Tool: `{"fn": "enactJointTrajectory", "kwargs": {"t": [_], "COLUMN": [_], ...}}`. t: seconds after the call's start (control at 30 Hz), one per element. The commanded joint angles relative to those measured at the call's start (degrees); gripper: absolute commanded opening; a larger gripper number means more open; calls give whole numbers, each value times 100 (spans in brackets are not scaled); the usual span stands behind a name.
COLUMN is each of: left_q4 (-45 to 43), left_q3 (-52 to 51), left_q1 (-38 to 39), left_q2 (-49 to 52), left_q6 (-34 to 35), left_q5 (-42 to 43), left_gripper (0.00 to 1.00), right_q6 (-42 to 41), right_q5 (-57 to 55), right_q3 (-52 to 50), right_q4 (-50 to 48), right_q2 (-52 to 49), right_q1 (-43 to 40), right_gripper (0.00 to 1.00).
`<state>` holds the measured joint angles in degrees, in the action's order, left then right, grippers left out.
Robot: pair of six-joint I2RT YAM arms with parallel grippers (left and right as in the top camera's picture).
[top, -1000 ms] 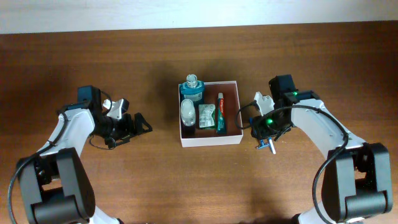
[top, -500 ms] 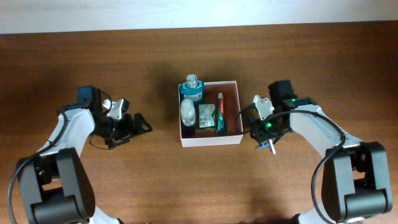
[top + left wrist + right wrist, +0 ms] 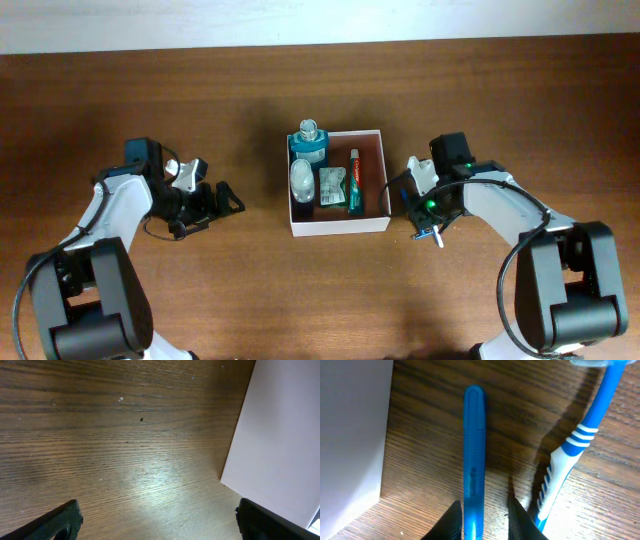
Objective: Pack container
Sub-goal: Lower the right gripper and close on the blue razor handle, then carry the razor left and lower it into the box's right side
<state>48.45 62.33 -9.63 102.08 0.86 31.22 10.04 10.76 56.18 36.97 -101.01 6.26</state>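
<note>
The container (image 3: 338, 226), a square white-walled box with a reddish-brown inside, sits mid-table and holds a bottle (image 3: 309, 140), a toothpaste tube (image 3: 354, 180) and small packets. My right gripper (image 3: 482, 515) is low on the table just right of the container's wall (image 3: 350, 435). A blue ribbed handle (image 3: 474, 450) lies between its narrowly open fingers. The left finger touches the handle and a gap shows at the right finger. Next to it lies a blue-and-white toothbrush (image 3: 565, 465). My left gripper (image 3: 160, 520) stands wide open over bare wood, left of the container (image 3: 280, 435).
Dark wooden table (image 3: 200, 290) all round. In the overhead view my right wrist (image 3: 430, 195) covers most of the blue items; only a blue tip (image 3: 424, 236), a blue piece and a white end show. The left arm (image 3: 150, 195) rests well left of the box.
My right gripper's jaws have narrowed round the blue handle and the wrist has shifted slightly towards the container. The left arm has not moved.
</note>
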Motion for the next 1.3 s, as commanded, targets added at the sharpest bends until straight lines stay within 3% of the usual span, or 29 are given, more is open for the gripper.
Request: {"fn": "enactJointTrajectory", "kwargs": {"t": [0.0, 0.5, 1.07, 1.27], "left_q4": [2, 2, 2, 2], "left_q3": [-35, -35, -35, -35], "left_q1": [-17, -20, -17, -20], "left_q2": [-151, -151, -151, -151], "left_q6": [-70, -68, -68, -70], "left_q5": [20, 20, 20, 20], "left_gripper": [99, 99, 99, 99], "right_q6": [24, 22, -332, -855], "right_q5": [-90, -66, 684, 1113], "right_q3": [-52, -17, 2197, 2505], "right_q4": [4, 26, 2179, 2319], "right_q2": [-74, -72, 234, 490], "right_q1": [9, 9, 9, 52], "right_gripper": [22, 4, 4, 4]}}
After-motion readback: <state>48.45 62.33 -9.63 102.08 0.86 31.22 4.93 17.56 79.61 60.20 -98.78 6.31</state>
